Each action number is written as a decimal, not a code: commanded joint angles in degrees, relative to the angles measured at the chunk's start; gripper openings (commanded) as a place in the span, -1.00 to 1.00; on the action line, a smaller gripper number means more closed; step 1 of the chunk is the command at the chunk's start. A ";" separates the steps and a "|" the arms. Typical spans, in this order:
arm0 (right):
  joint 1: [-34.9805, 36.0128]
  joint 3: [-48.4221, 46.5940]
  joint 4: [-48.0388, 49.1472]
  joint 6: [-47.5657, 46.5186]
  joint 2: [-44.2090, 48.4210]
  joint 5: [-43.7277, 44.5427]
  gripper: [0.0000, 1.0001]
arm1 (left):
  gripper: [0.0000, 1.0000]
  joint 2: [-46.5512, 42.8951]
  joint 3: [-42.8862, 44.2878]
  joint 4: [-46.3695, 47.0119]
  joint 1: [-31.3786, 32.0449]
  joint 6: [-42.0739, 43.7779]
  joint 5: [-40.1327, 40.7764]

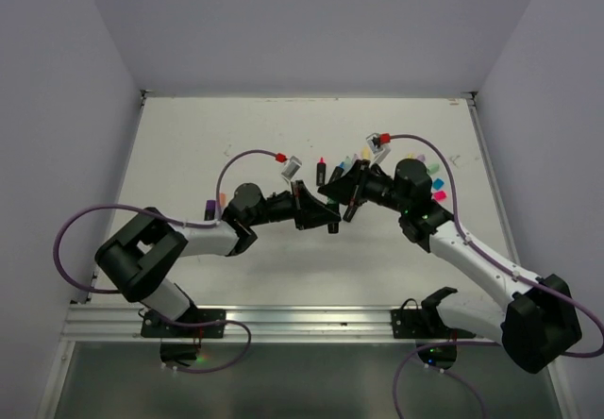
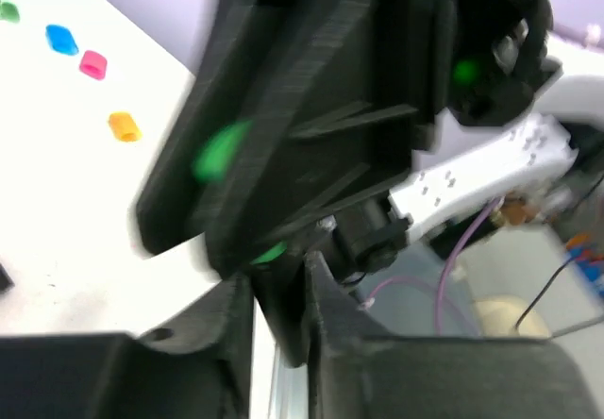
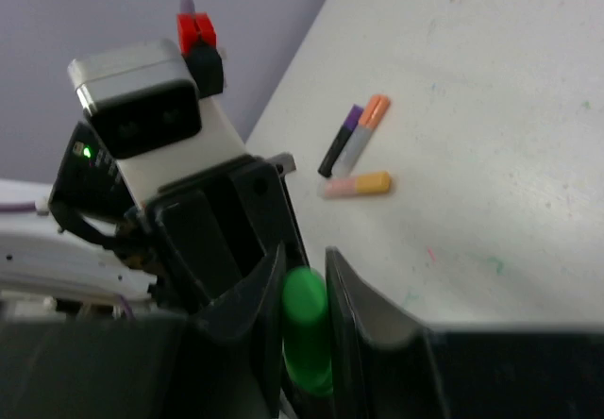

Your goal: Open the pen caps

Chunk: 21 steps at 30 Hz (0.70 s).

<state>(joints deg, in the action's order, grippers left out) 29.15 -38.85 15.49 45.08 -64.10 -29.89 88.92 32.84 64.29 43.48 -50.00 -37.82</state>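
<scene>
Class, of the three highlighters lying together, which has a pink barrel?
The pale pink highlighter with the yellow-orange cap, crosswise by the black pen and grey pen.

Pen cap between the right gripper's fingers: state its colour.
Green; the pen cap shows best from the right wrist.

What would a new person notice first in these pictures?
The two arms meet tip to tip above the middle of the white table, left hand facing right hand. The right hand is closed on a bright green pen. Loose caps, blue, pink and orange, lie toward the table's right side.
</scene>
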 commanded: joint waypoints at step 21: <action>-8.21 -10.46 -40.26 -7.82 -1.56 40.55 -1.00 | -1.00 -4.99 10.40 -42.85 3.71 24.51 27.10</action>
<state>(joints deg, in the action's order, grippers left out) 27.51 -47.97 -10.96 38.92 -64.07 0.80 82.54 41.25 24.23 47.99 -29.69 -14.83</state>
